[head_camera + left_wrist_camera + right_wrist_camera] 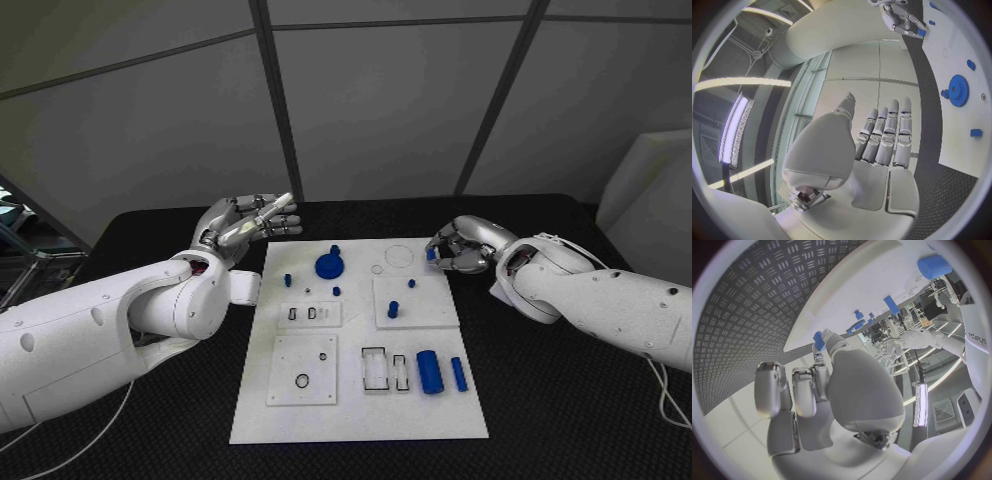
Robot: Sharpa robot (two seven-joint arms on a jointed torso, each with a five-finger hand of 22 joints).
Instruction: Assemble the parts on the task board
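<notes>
my right hand [459, 247] pinching a small blue part [431, 255] at the white task board's [361, 420] far right edge, my left hand [248, 225] open, fingers straight (holding nothing), blue gear [330, 266] on the board, black bench [577, 400]

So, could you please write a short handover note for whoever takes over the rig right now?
Left hand: open, fingers stretched out, holding nothing, off the far left corner of the task board.
Right hand: pinches a small blue part at the board's far right edge.
On the board: blue gear at the far end, blue peg upright right of the middle, thick blue cylinder and thin blue cylinder lying side by side at the near right.
Done: gear and peg appear placed.
Left: seat the held part; the two cylinders probably need fitting.
</notes>
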